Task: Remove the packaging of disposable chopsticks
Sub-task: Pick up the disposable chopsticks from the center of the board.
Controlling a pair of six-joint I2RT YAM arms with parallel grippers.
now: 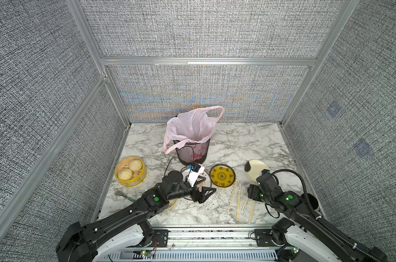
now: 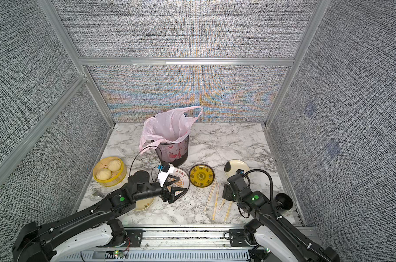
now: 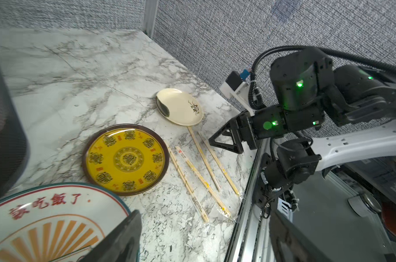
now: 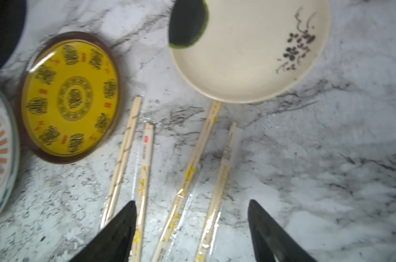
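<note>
Several pairs of disposable chopsticks (image 1: pixel 238 201) (image 2: pixel 216 200) lie side by side on the marble top at the front right. Each is inside its clear plastic packaging (image 4: pixel 215 204) (image 3: pixel 226 215). My right gripper (image 4: pixel 191 201) (image 1: pixel 252 192) hangs open just above them, its jaws straddling the two right-hand pairs (image 4: pixel 192 163) without touching. In the left wrist view the right gripper (image 3: pixel 213 141) points down at the sticks (image 3: pixel 204 158). My left gripper (image 1: pixel 209 184) (image 3: pixel 205 212) is open and empty, to the left of the chopsticks, over the edge of a white plate with red characters (image 3: pixel 45 215).
A mesh bin lined with a pink bag (image 1: pixel 192 145) stands behind the plates. A yellow patterned plate (image 1: pixel 222 175) and a cream plate (image 1: pixel 256 169) lie just beyond the chopsticks. A yellow steamer with buns (image 1: pixel 130 171) and a fork (image 1: pixel 122 195) are at the left, a black bowl (image 2: pixel 283 200) at the right.
</note>
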